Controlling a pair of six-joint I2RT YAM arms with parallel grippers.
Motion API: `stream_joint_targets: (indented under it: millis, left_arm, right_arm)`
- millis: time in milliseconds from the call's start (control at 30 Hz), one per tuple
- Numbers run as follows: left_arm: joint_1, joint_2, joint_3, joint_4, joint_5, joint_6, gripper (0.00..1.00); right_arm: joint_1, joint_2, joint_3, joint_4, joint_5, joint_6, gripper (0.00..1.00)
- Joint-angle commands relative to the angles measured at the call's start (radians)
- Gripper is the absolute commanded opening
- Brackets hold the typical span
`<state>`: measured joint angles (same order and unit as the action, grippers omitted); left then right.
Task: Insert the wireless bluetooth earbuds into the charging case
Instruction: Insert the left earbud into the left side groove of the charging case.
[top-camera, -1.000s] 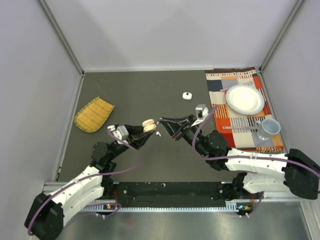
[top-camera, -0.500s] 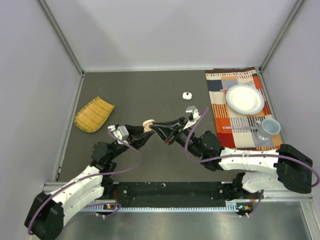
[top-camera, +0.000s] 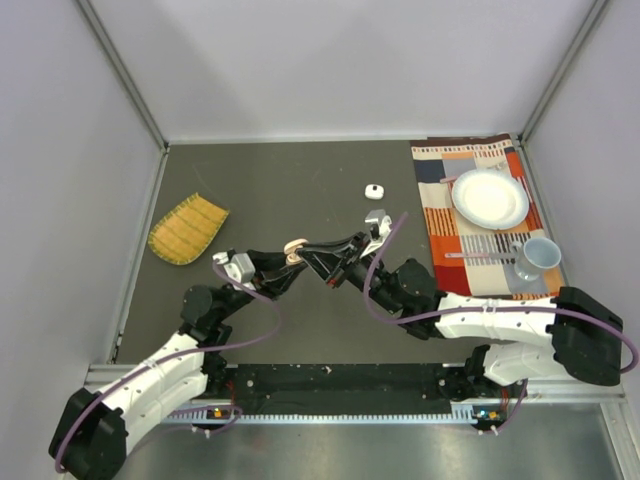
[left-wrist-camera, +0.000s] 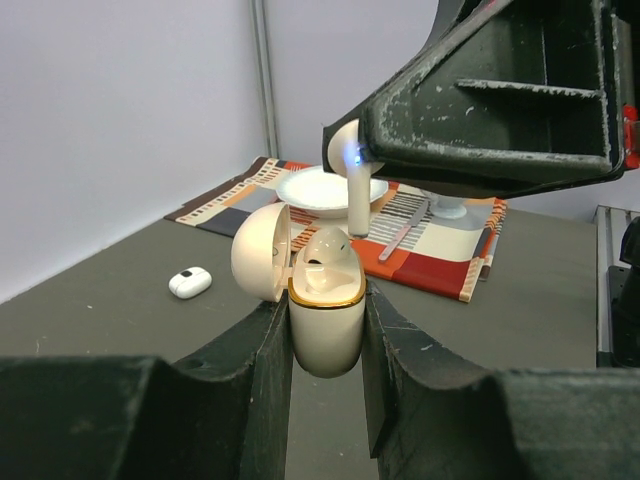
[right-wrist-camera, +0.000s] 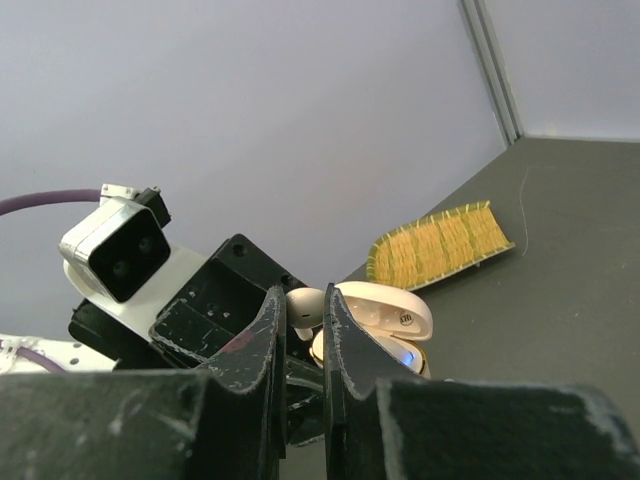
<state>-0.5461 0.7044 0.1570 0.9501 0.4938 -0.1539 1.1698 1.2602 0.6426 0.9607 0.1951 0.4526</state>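
Now right jaws pinch earbud (left-wrist-camera: 358, 205) stem-down — left jaws clamp open case (left-wrist-camera: 326, 325).

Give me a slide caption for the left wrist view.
Left gripper holds the open case, no earbud seated, while the right gripper hangs an earbud stem-down above it.

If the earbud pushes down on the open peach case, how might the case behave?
The case looks glossy and rounded, pinched only at its sides, so it may slide down or twist. Its hinged open lid would probably swing shut if bumped.
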Motion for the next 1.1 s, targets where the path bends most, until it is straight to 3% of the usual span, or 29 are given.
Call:
stream_joint_targets:
  millis: [0, 1067]
  left_arm:
    - [-0.005, -0.019, 0.029, 0.055, 0.012, 0.001, 0.0]
    - [-0.005, -0.005, 0.041, 0.073, 0.015, -0.009, 0.0]
  right_arm:
    - [0.013, 0.013, 0.048, -0.002, 0.007, -0.011, 0.0]
    - [0.013, 0.054, 0.04, 0.041, 0.013, 0.038, 0.0]
